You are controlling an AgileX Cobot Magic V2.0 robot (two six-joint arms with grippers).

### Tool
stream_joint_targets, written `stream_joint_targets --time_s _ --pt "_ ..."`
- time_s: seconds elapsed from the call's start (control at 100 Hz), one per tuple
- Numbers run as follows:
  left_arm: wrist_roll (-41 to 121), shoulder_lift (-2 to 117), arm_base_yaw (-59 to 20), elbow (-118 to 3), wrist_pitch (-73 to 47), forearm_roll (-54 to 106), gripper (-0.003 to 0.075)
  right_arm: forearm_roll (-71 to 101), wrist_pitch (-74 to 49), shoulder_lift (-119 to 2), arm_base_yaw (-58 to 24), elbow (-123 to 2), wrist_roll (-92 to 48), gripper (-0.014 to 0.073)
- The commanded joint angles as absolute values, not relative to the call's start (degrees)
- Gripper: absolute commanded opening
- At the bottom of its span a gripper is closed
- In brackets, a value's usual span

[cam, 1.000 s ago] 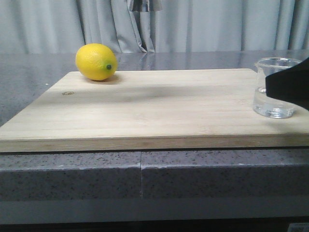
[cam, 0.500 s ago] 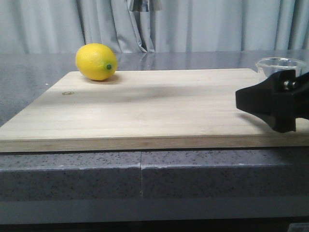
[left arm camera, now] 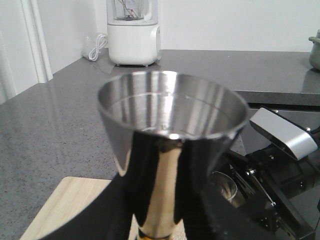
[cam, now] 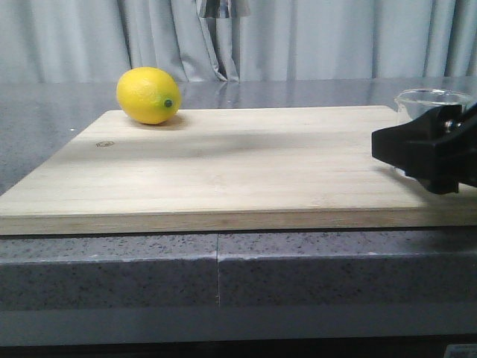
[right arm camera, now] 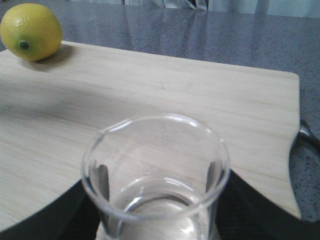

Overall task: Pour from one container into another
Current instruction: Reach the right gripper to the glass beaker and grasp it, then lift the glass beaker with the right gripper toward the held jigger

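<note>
The steel jigger [left arm camera: 170, 110] fills the left wrist view, wide cup up, and looks empty. My left gripper [left arm camera: 160, 200] is shut on its lower cone, with black fingers on both sides. Only the jigger's lower end shows in the front view. The glass beaker [right arm camera: 155, 165] stands on the wooden board [cam: 223, 171] near its right end and holds a little clear liquid. My right gripper [right arm camera: 156, 200] is closing on it, its fingers on both sides of the glass. From the front, that gripper [cam: 425, 153] hides all but the beaker's rim [cam: 431, 97].
A yellow lemon [cam: 148, 95] lies at the board's far left corner. The board rests on a grey speckled counter [cam: 112, 276] with curtains behind. The left wrist view shows a white blender [left arm camera: 134, 35] far back on the counter.
My right gripper came in from the right edge and moved in front of the beaker, then shifted slightly right. The beaker's rim has stayed at the same height. The lemon has not moved.
</note>
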State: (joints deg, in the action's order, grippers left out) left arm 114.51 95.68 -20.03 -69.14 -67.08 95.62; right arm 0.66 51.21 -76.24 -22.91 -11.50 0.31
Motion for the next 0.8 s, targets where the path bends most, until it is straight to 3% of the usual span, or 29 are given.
stream_joint_targets --time_s 0.0,0.17,0.39,0.65,0.79 --pt "113.9 92.9 -20.5 -70.5 -72.9 100.6 0.0187 0.0 56.2 -75.4 -22.9 -12.8 0.6 0.0398" --pt "113.9 92.9 -20.5 -70.5 -72.9 100.6 0.0187 0.0 55.3 -75.4 -22.9 -12.8 0.6 0.0395" --pt "113.9 92.9 -20.5 -70.5 -72.9 100.6 0.0187 0.0 54.3 -75.4 -22.9 -12.8 0.6 0.0274" --pt "113.9 92.9 -20.5 -70.5 -72.9 100.6 0.0187 0.4 53.2 -74.5 -22.9 -14.0 0.6 0.0273" --pt "113.9 92.9 -20.5 -70.5 -72.9 100.6 0.0187 0.4 46.0 -72.0 -22.9 -18.3 0.6 0.0273"
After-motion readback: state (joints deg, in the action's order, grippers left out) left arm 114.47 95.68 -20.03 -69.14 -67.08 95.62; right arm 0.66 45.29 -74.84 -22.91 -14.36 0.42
